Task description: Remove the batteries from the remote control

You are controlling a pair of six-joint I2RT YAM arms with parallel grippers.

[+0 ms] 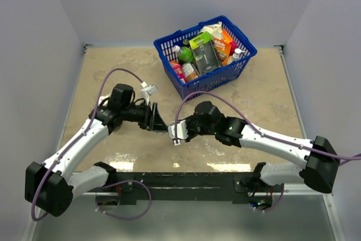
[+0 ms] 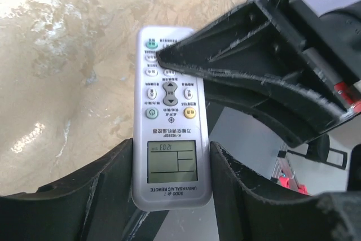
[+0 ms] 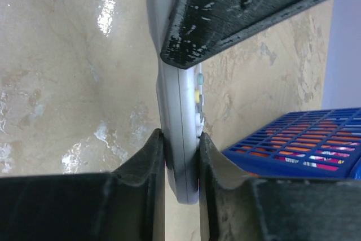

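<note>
The white remote control (image 2: 171, 111) is held between both grippers, well above the table. It faces the left wrist camera with its buttons and display. My left gripper (image 2: 172, 148) is shut on its two long edges at the display end. My right gripper (image 3: 180, 138) is shut on its front and back faces at the other end; the remote shows edge-on there (image 3: 179, 105). In the top view the remote (image 1: 176, 132) sits between the left gripper (image 1: 158, 121) and the right gripper (image 1: 179, 131). The batteries are hidden; the remote's back face is out of sight.
A blue basket (image 1: 210, 80) full of groceries stands at the back of the table, right of centre; its wall shows in the right wrist view (image 3: 299, 139). A small white piece (image 1: 149, 90) is fixed to the left arm, at its cable.
</note>
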